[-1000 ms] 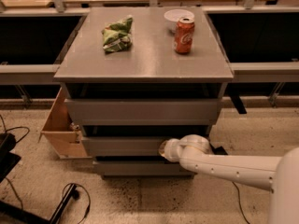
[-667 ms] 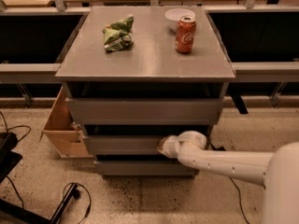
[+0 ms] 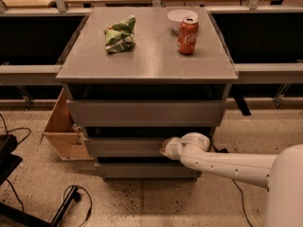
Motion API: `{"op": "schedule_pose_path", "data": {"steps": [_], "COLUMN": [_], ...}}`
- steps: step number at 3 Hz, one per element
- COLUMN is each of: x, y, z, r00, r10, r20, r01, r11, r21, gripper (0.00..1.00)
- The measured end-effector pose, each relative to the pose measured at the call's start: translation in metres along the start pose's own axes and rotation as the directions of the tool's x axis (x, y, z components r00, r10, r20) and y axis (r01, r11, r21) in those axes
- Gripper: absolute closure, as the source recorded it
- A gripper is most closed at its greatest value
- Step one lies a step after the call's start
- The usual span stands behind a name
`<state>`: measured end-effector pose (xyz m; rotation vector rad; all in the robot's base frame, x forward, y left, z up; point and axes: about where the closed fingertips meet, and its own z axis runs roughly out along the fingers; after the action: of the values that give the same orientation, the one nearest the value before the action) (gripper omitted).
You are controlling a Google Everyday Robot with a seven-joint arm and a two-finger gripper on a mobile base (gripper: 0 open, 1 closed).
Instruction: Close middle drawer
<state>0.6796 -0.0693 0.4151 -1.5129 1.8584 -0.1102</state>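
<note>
The middle drawer is a plain grey front in the grey cabinet, between the taller top drawer front and the lower bottom drawer front. It stands slightly out from the cabinet body, with a dark gap above it. My gripper is at the end of the white arm that comes in from the lower right. It presses against the right part of the middle drawer's front.
On the cabinet top lie a green chip bag, a red soda can and a white bowl. A wooden box stands at the cabinet's left side. Black cables and a chair base lie on the floor at the left.
My gripper and arm have moved slightly left and inward along the middle drawer's front. The drawer front looks a little further in.
</note>
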Motion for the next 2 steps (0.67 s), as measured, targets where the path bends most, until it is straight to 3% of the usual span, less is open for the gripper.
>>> {"op": "schedule_pose_path", "data": {"steps": [1, 2], "x": [0.0, 0.009], "y": [0.0, 0.019], "z": [0.0, -0.036], "r00": [1.0, 0.999], "r10": [0.0, -0.023], "r20": [0.0, -0.047], "r01": [0.0, 0.022], "r11": [1.0, 0.9997], "r21": [0.0, -0.01], "gripper": [0.66, 0.97]}}
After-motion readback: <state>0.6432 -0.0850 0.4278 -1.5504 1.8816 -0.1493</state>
